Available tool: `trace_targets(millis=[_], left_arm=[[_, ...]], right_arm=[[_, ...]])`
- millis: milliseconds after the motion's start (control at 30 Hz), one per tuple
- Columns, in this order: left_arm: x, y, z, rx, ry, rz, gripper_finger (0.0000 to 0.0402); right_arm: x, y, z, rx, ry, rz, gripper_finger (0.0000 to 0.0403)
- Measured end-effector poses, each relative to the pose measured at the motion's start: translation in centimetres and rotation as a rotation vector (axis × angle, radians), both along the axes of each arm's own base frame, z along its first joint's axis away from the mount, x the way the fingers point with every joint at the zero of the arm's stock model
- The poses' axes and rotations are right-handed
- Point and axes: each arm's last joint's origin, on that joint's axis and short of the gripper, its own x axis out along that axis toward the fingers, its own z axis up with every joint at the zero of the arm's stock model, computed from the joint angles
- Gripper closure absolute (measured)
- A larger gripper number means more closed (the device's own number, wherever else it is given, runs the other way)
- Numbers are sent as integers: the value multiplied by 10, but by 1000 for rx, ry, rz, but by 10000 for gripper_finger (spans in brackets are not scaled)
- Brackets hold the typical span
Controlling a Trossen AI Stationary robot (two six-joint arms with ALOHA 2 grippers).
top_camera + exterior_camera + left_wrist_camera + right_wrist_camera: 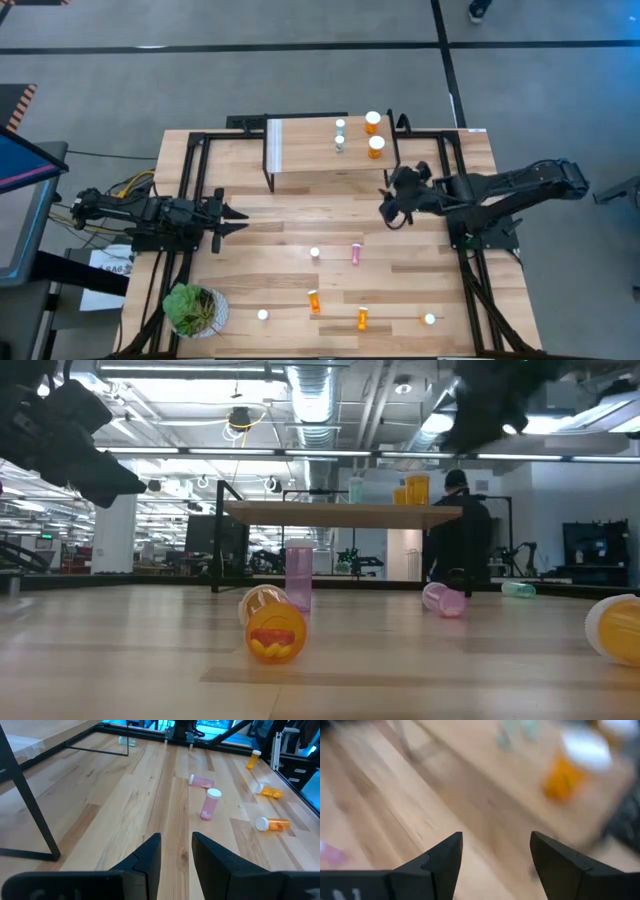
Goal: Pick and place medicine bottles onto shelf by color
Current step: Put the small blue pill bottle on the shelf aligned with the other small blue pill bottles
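Observation:
The shelf [330, 155] stands at the table's far middle on black legs. Two wider orange bottles [374, 134] and two pale green ones [340, 135] stand upright on its plank. On the table, a pink bottle [315, 253] stands upright and another pink one [356, 254] lies on its side. Two orange ones [314, 300] [362, 318] lie nearer the front. My right gripper [388, 212] is open and empty above the table by the shelf's near right corner; the right wrist view [496, 855] shows it too. My left gripper [238, 216] is nearly closed at the left.
A green potted plant [195, 308] stands at the near left corner. Two more bottles with white caps [263, 315] [430, 319] stand near the front edge. The shelf's black legs [30, 800] stand near my left arm. A person [465, 530] is in the room behind the table.

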Motion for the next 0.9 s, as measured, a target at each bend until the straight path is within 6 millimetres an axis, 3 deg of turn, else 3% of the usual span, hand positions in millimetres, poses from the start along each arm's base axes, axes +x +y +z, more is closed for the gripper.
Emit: trace_targets(millis=[333, 567, 900], left_arm=[[0, 0, 0, 0, 1, 0, 304], [0, 0, 0, 0, 1, 0, 304], [0, 0, 0, 0, 0, 0, 304]], right_arm=[[-37, -33, -19, 249, 257, -371, 147], [-38, -53, -25, 331, 310, -428, 147], [-29, -87, -49, 426, 475, -471, 147]])
